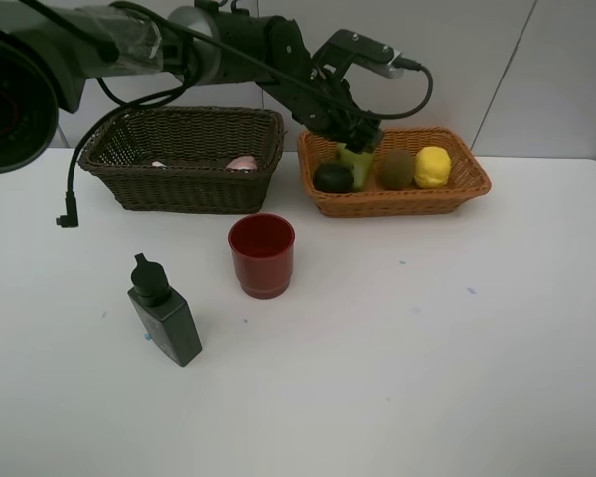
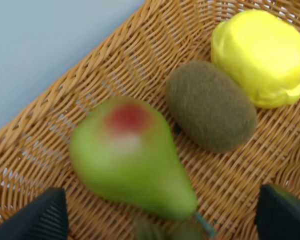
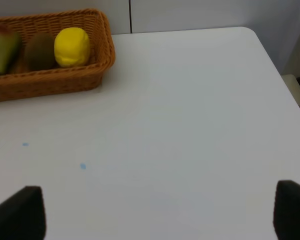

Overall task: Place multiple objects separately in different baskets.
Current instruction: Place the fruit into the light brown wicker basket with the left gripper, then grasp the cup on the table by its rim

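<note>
The left jaws hang wide open over the orange-tan basket [image 1: 407, 202], the green-red pear [image 2: 132, 160] lying loose between them beside the brown kiwi [image 2: 210, 105]; I'd say that drop is done and the red cup [image 1: 262, 253] on the surface wants fetching next.

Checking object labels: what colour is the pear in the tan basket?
The pear is green with a red patch; the left wrist view shows it best.

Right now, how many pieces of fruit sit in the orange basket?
4. From the left end of the orange basket: a dark round fruit, a pear, a kiwi, a lemon. The arm overhead could hide more.
</note>
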`<state>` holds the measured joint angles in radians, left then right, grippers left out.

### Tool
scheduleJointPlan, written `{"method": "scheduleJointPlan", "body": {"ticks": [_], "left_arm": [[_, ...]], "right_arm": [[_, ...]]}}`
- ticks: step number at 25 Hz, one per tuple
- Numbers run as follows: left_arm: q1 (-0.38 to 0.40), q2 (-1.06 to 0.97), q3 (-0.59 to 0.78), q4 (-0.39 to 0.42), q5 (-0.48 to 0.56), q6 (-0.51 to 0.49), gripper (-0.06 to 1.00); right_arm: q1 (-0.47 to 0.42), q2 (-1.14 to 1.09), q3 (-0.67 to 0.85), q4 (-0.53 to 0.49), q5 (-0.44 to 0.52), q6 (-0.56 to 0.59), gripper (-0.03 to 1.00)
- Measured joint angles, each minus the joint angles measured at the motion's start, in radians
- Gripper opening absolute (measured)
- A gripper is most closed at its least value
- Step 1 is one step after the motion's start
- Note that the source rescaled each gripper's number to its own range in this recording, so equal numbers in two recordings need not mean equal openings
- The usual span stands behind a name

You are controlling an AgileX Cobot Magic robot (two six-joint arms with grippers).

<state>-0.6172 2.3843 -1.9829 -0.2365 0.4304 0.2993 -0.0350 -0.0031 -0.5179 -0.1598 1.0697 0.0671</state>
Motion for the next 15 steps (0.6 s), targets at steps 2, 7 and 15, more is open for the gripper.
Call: {"method": "scheduleJointPlan", "body": {"ticks": [2,7,15], "left_arm": [[0.0,0.0,0.0,-0.002,-0.003,0.0,0.98],[0.0,0.0,0.0,-0.008,-0.01,0.0,0.98],[0.0,-0.012,0.0,-0.01,0.03,-0.001,0.98]], "right_arm": [[0.0,0.0,0.0,0.0,0.0,0.0,1.0],[0.0,0.0,0.0,0.0,0.0,0.0,1.0],[0.0,0.0,0.0,0.0,0.0,0.0,1.0]]}}
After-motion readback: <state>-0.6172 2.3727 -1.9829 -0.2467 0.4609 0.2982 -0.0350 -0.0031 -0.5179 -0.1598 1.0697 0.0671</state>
